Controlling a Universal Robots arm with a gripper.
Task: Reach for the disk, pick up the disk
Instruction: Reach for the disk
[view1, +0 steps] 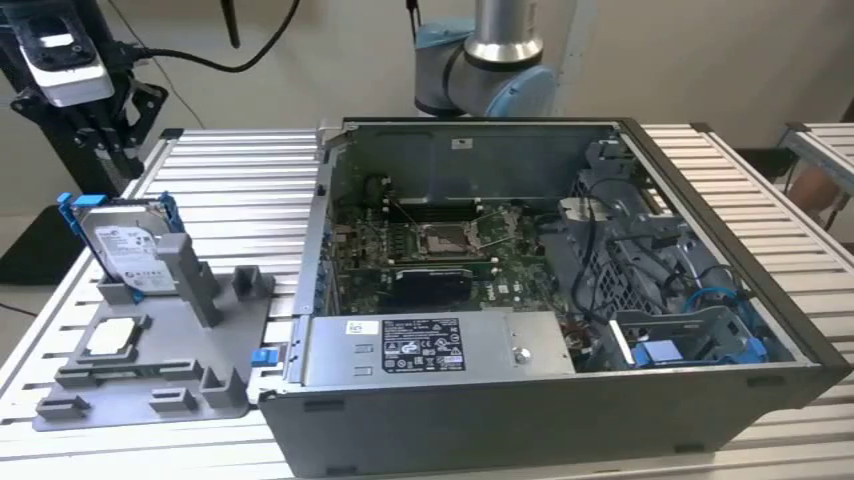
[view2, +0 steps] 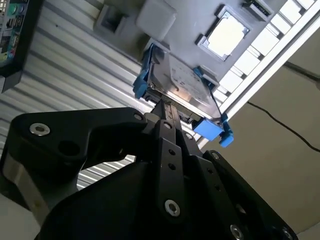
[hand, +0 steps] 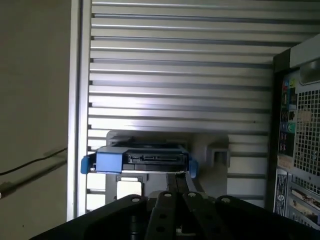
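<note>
The disk (view1: 127, 240) is standing on edge in a grey fixture (view1: 160, 385), close to the bench (view1: 240, 170) edge at the exterior view's left. Its blue-framed upper edge is facing up into open air. The jaws are hanging just above that edge, apart from it, pressed together and gripping nothing. In the first wrist view, bare slats are lying between the disk's end of the fixture and the open computer case (view1: 534, 410), which is filling the bench's middle.
</note>
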